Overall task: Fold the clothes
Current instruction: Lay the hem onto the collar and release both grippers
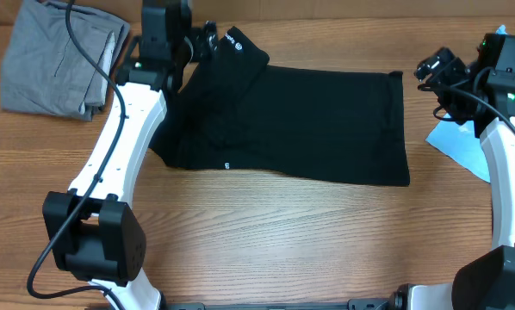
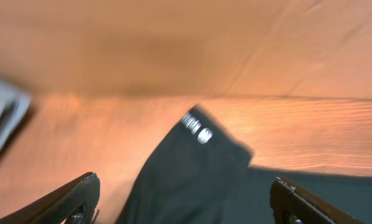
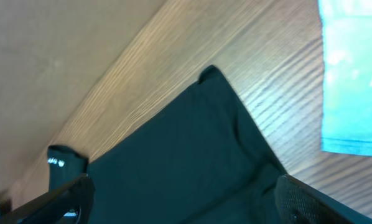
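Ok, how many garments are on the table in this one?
3: the black T-shirt spread out mid-table, a grey garment at the far left corner, and a light-blue shirt partly hidden at the right edge.

Black T-shirt sleeve (image 2: 195,165), tool (image 2: 185,182) spread wide

Left wrist view's all smear: logo (image 2: 197,127) on the black T-shirt (image 2: 192,180) unreadable, grey garment (image 2: 2,121) cut at the edge. Overhead, right arm (image 1: 503,172) hides part of the light-blue shirt (image 1: 458,144).

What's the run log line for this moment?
tee: on table | left pincer: open, above sleeve | right pincer: open, above tee corner | grey garment: left side | blue shirt: right side
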